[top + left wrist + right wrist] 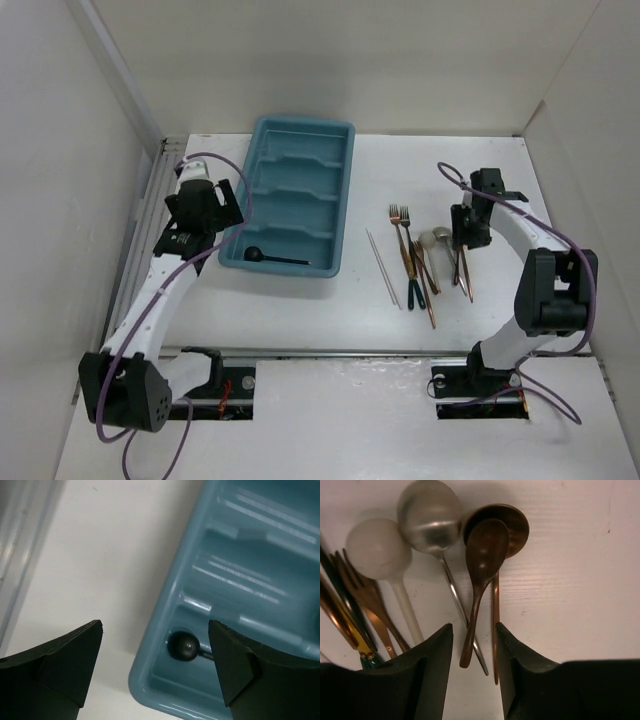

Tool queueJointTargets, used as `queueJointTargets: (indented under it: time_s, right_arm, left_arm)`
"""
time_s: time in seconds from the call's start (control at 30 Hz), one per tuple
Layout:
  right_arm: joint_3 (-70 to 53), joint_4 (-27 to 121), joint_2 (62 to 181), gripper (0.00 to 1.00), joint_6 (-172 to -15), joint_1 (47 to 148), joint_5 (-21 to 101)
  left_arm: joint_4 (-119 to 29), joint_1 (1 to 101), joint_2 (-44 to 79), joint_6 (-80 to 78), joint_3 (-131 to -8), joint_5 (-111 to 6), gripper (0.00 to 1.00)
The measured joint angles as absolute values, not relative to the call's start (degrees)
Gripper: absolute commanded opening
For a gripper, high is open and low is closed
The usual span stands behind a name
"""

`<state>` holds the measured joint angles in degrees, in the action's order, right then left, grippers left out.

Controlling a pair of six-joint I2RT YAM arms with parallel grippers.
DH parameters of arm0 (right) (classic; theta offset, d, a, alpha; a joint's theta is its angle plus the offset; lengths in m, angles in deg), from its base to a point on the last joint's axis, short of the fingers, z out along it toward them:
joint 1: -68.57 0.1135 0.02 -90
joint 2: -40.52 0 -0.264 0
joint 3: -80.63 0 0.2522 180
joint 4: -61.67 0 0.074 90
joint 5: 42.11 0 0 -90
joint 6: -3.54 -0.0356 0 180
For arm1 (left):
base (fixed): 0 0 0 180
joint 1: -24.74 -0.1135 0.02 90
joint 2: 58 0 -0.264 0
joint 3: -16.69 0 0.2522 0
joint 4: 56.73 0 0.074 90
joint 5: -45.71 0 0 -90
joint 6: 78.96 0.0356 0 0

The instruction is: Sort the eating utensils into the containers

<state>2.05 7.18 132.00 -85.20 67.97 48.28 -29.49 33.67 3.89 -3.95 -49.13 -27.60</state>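
Observation:
The teal tray (345,190) with its long containers lies at the left centre. A black spoon (275,258) rests in its nearest compartment. My left gripper (225,205) hangs open and wide above the tray's near-left corner (150,680), with the spoon's bowl (183,645) below the gap. The other eating utensils lie in a cluster right of the tray: copper forks (400,218), silver chopsticks (382,265), green-handled pieces (415,290). My right gripper (472,630) is low over the spoons. Its narrow gap straddles the handles of a small brown spoon (486,545), a silver spoon (429,517) and a copper spoon (515,525), and does not clamp them.
A white spoon (377,550) and copper forks (357,585) lie just left of my right fingers. White walls enclose the table on three sides. A metal rail (145,230) runs along the left edge, close to my left arm. Purple cables (205,158) loop off both arms.

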Motion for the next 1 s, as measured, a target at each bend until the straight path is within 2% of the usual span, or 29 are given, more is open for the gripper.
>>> queueJointTargets:
  time_s: [0.13, 0.3, 0.37, 0.43, 0.57, 0.6, 0.63, 0.77, 0.93, 1.0]
  right_arm:
    - [4.5, 8.06, 134.04, 0.39, -86.14, 66.33, 48.08]
    - [6.93, 9.81, 136.48, 0.36, -86.38, 66.37, 46.99]
    - [6.95, 10.33, 137.91, 0.31, -86.49, 66.37, 46.96]
    - [6.71, 11.01, 138.82, 0.28, -86.54, 66.37, 47.1]
    - [6.69, 11.49, 138.91, 0.16, -86.47, 66.29, 47.62]
    - [6.67, 11.53, 138.91, 0.07, -86.32, 66.29, 47.73]
    - [6.64, 11.6, 138.91, 0.02, -86.06, 66.29, 47.9]
    - [6.58, 11.9, 138.85, 0.0, -85.64, 66.31, 48.19]
    - [6.36, 11.45, 138.63, 0.0, -85.07, 67.71, 50.13]
    - [5.9, 10.85, 138.6, 0.0, -84.72, 69.04, 51.66]
  left_arm:
    - [-29.23, 33.63, 11.12, 0.75, -49.24, -35.14, 0.84]
    - [-28.62, 33.5, 17.02, 6.5, -49.26, -36.83, 0.86]
    - [-28.62, 33.17, 18.82, 8.01, -49.89, -36.83, 0.86]
    - [-28.6, 32.65, 20.96, 8.93, -51.36, -36.83, 0.77]
    - [-28.99, 31.82, 24.1, 9.76, -54.02, -37.98, 0.67]
    - [-29.03, 31.73, 24.48, 9.82, -54.33, -38.57, 0.67]
    - [-29.05, 31.71, 24.78, 9.93, -54.48, -39.34, 0.67]
    - [-29.01, 31.64, 26.14, 10.15, -54.66, -42.55, 0.65]
    - [-28.99, 31.25, 28.83, 9.89, -54.63, -43.86, 0.48]
    - [-29.08, 31.01, 29.35, 9.69, -54.53, -43.91, 0.47]
